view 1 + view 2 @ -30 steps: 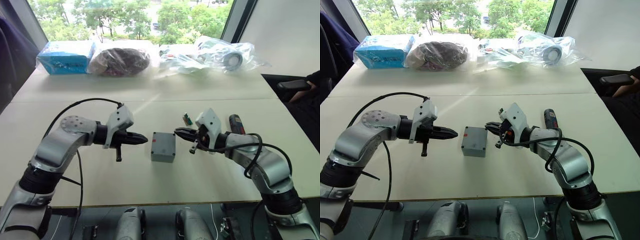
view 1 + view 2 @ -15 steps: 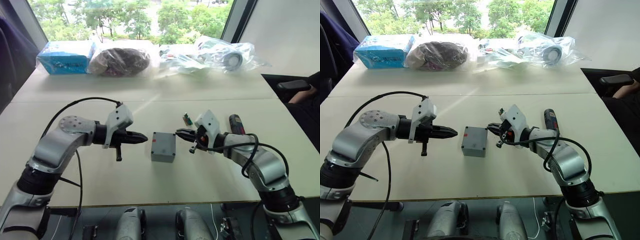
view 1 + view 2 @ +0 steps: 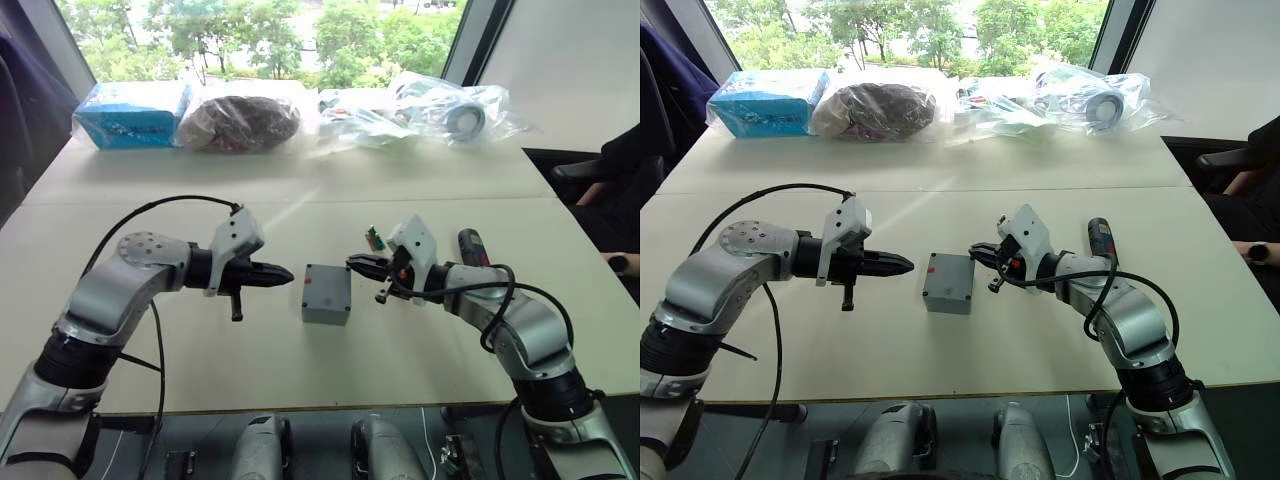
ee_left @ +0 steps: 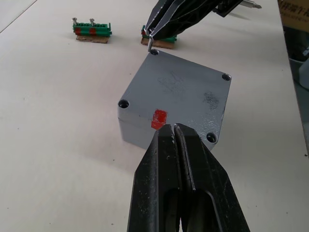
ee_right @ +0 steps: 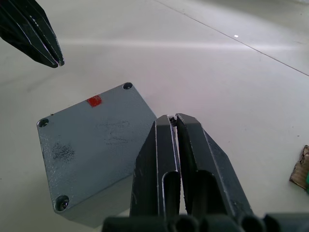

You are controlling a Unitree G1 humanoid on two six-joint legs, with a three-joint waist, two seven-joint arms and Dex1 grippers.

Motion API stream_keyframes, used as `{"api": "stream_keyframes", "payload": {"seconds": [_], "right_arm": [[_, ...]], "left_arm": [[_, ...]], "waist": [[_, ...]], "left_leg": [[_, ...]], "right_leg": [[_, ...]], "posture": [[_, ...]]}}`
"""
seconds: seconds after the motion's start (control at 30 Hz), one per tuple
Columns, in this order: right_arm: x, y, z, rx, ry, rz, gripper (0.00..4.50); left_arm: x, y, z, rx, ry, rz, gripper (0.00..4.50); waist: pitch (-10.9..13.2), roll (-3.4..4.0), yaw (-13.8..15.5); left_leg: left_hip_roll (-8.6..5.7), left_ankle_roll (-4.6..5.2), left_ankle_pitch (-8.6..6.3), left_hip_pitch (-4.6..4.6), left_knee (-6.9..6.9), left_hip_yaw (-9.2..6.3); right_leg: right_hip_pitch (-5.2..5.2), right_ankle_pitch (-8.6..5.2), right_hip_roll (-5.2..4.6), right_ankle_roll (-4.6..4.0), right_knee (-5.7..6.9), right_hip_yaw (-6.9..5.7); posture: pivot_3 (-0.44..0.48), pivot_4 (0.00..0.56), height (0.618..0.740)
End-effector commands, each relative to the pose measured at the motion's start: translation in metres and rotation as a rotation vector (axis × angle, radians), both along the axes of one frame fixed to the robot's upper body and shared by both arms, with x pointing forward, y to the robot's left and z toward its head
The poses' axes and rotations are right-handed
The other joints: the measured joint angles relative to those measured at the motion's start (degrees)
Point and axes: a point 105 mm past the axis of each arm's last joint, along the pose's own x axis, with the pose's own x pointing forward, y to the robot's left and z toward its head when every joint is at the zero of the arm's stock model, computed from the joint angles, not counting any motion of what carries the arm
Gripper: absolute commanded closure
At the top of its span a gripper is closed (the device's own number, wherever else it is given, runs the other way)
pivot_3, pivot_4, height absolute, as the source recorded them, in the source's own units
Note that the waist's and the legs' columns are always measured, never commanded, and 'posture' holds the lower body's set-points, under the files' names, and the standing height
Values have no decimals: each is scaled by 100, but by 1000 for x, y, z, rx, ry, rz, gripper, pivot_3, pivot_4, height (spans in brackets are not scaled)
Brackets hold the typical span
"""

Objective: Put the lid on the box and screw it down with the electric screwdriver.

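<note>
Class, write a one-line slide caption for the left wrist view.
Shut left gripper points at the lidded grey box, facing the right gripper across it.

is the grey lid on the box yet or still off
On. The shallow grey plastic lid with the red mark sits flush over the deep grey plastic box, its corner holes showing.

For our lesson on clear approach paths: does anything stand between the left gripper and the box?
Nothing visible does. The left gripper, fingers shut, points at the box with bare table between them; the right gripper is at the box's opposite side.
</note>
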Motion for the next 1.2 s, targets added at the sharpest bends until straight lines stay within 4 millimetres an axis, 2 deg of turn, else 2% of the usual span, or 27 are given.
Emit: {"api": "stream_keyframes", "payload": {"seconds": [0.03, 0.43, 0.63, 0.93, 1.2], "right_arm": [[-3, -1, 10, 4, -39, 8, 4396], [-5, -2, 4, -18, -24, 10, 4396], [-5, -3, 13, 12, -34, 6, 4396], [-8, -1, 13, 18, -28, 13, 4396], [-8, -2, 2, -7, 0, 8, 4396]], "left_arm": [[-2, 0, 8, -5, -36, -8, 4500], [-3, -2, 9, -6, -37, -12, 4500], [-3, -2, 9, -4, -36, -12, 4500], [-2, -3, 8, -3, -34, -15, 4500], [-2, -1, 7, -2, -33, -11, 4500]], "waist": [[0, 0, 0], [0, 0, 0], [0, 0, 1], [0, 0, 2], [0, 0, -2]], "left_leg": [[0, 0, 0, 0, 0, 0], [0, 0, 0, 0, 0, 0], [0, 0, 0, 0, 0, 0], [0, 0, 0, 0, 0, 0], [0, 0, 0, 0, 0, 0]], "right_leg": [[0, 0, 0, 0, 0, 0], [0, -1, 0, -2, 0, 0], [0, -1, 0, -2, 0, 0], [0, -3, 0, -5, 0, 0], [0, -3, 0, -6, 0, 0]], "posture": [[0, 150, 740], [0, 150, 740], [0, 150, 740], [0, 150, 740], [0, 150, 740]]}}
